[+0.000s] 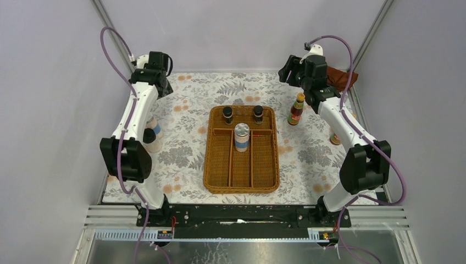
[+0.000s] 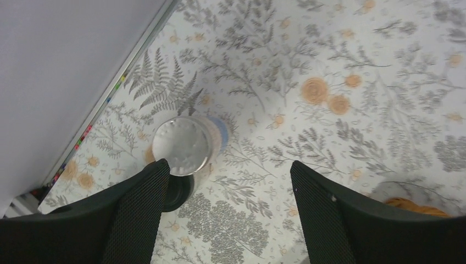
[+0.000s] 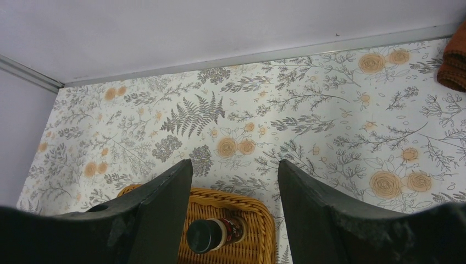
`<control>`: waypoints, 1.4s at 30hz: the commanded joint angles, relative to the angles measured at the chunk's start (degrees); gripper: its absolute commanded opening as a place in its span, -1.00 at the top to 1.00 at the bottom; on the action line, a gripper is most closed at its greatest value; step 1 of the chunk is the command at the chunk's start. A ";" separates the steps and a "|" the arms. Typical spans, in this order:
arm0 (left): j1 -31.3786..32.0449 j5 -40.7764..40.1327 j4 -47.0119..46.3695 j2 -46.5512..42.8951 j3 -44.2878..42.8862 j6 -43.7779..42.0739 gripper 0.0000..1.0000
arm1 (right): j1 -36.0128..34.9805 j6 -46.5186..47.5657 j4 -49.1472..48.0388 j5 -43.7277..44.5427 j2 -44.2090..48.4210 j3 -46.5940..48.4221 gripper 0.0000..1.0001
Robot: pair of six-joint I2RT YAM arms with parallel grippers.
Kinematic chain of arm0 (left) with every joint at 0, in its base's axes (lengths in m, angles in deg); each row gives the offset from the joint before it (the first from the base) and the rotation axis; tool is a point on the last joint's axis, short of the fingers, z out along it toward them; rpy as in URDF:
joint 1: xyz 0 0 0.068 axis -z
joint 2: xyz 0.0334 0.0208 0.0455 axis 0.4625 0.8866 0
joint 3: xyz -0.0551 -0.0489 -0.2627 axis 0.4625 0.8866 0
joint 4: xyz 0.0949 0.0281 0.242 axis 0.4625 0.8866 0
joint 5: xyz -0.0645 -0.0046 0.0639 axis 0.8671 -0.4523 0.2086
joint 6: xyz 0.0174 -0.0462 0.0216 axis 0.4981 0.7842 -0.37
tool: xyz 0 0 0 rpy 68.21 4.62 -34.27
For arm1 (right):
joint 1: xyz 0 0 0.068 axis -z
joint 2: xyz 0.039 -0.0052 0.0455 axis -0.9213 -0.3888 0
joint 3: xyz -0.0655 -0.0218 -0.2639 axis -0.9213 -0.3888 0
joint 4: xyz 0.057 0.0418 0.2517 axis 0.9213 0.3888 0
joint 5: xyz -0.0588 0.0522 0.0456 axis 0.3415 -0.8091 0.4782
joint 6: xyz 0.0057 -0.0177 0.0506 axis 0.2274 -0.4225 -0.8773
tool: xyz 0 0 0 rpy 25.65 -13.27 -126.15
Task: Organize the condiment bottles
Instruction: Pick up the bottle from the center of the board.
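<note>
Left gripper (image 2: 228, 170) is spread wide with nothing between its fingers, hanging over the flowered table cover (image 2: 340, 66) near the left wall. Directly under it a silver-lidded shaker (image 2: 181, 144) stands upright, just beside the left finger in that view. A black-lidded jar (image 2: 178, 193) sits right against the shaker, mostly hidden by the finger. Right gripper (image 3: 235, 165) is also spread and empty, up above the far end of the wicker tray (image 1: 217, 165). The tray's far cross compartment holds the left tiny bottle (image 1: 227, 114) and the right tiny bottle (image 1: 258, 113), both upright and apart from each other. A second shaker (image 1: 242, 136) stands upright at the far end of the middle long slot. A red sauce bottle (image 1: 297, 109) stands on the table cover near the tray's far right corner. A second red bottle (image 1: 335, 137) is mostly hidden behind the right arm. A rust-brown cloth (image 1: 343, 78) lies in the far right corner.
</note>
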 commanded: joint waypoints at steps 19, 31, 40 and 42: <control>-11.17 15.21 -1.75 -6.26 13.53 5.36 -0.72 | 0.38 -0.03 -2.34 -1.49 5.61 -3.81 -0.32; -12.81 16.39 -2.77 -5.38 14.55 5.59 -0.72 | 0.38 0.64 -2.45 -1.38 5.18 -3.76 -0.32; -14.16 18.11 -4.48 -3.75 15.68 5.55 -0.72 | 0.39 1.24 -2.26 -1.18 4.44 -3.17 -0.32; -14.34 18.35 -4.83 -3.29 15.63 5.56 -0.71 | 0.39 1.38 -2.18 -1.09 4.22 -2.96 -0.33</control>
